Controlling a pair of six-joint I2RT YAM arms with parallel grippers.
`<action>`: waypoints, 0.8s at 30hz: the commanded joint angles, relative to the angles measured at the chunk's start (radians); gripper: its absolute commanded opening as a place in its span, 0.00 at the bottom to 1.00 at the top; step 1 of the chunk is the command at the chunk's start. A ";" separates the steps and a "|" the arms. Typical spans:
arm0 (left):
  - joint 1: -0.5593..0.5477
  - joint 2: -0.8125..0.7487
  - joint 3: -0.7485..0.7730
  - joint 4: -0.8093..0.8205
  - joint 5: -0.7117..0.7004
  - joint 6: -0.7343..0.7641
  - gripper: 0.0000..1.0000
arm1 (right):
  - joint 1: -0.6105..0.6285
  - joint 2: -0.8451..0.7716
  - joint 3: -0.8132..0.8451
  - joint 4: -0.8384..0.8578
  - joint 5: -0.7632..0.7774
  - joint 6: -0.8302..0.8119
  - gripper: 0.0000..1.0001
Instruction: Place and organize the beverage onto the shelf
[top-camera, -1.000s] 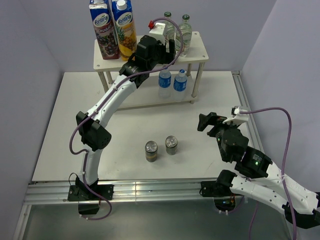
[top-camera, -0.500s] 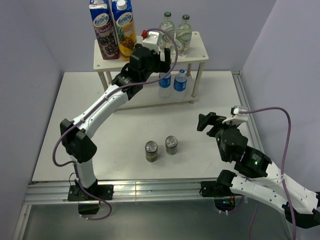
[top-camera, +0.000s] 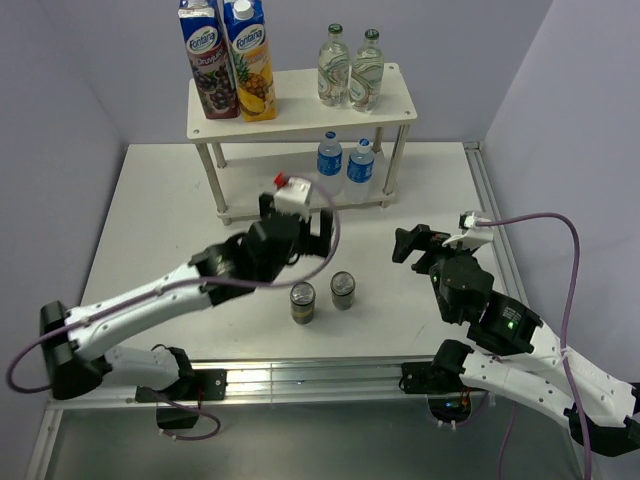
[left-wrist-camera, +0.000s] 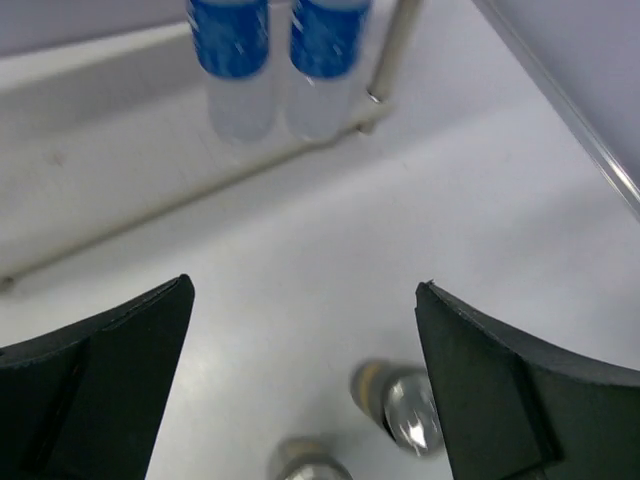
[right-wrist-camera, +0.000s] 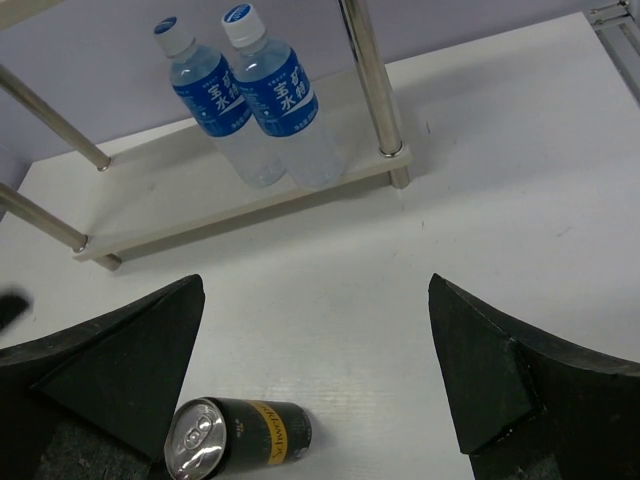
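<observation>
Left gripper (left-wrist-camera: 305, 295) gapes wide, empty, near the cans (top-camera: 303, 300) by the near edge of the table (top-camera: 150, 220); right gripper (right-wrist-camera: 315, 290), likewise wide and empty, toward the right edge.

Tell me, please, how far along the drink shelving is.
Done: two green-capped bottles on top of the shelf, two water bottles on its lower board. In hand: nothing; the left gripper hangs open near the two cans, the right gripper open. Left: both cans, on the table.
</observation>
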 joint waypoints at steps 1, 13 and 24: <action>-0.113 -0.199 -0.197 -0.090 -0.152 -0.229 0.99 | 0.006 0.002 0.008 0.014 -0.020 0.022 1.00; -0.486 -0.379 -0.546 -0.181 -0.285 -0.600 0.99 | 0.006 0.024 0.001 -0.019 -0.051 0.088 1.00; -0.515 -0.177 -0.684 0.093 -0.361 -0.585 0.99 | 0.006 0.012 -0.002 -0.073 -0.042 0.110 1.00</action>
